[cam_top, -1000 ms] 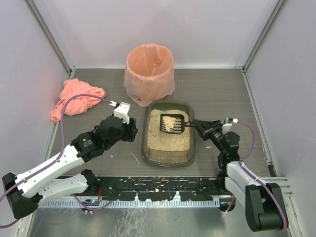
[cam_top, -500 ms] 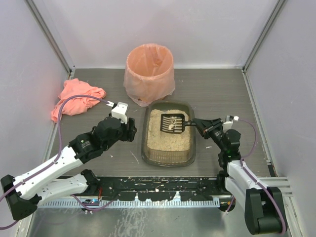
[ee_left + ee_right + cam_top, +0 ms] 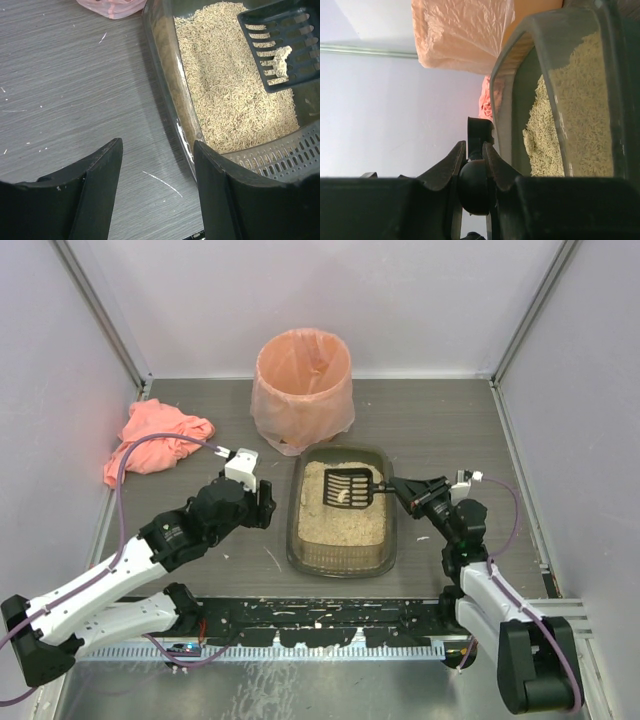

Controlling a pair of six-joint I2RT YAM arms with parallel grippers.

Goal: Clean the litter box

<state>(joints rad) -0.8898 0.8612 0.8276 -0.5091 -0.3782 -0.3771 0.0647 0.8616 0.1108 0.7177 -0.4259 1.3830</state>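
Scooping step: our right pincer [image 3: 392, 488] grips the black slotted plastic scoop [image 3: 348, 487], clump [image 3: 281, 57] aboard, over the dark translucent sand-filled litter box [image 3: 292, 520] mid-counter; left pincer [image 3: 262, 505] gapes empty. Next we would carry it level to the far peach-lined bin [image 3: 300, 405].

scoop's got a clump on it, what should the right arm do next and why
Probably lift the scoop a little, keeping it level. The right end effector is shut on its handle, and a clump lies on the slotted blade over the litter box. The bag-lined bin stands just behind the box, so clearing the rim likely comes first.
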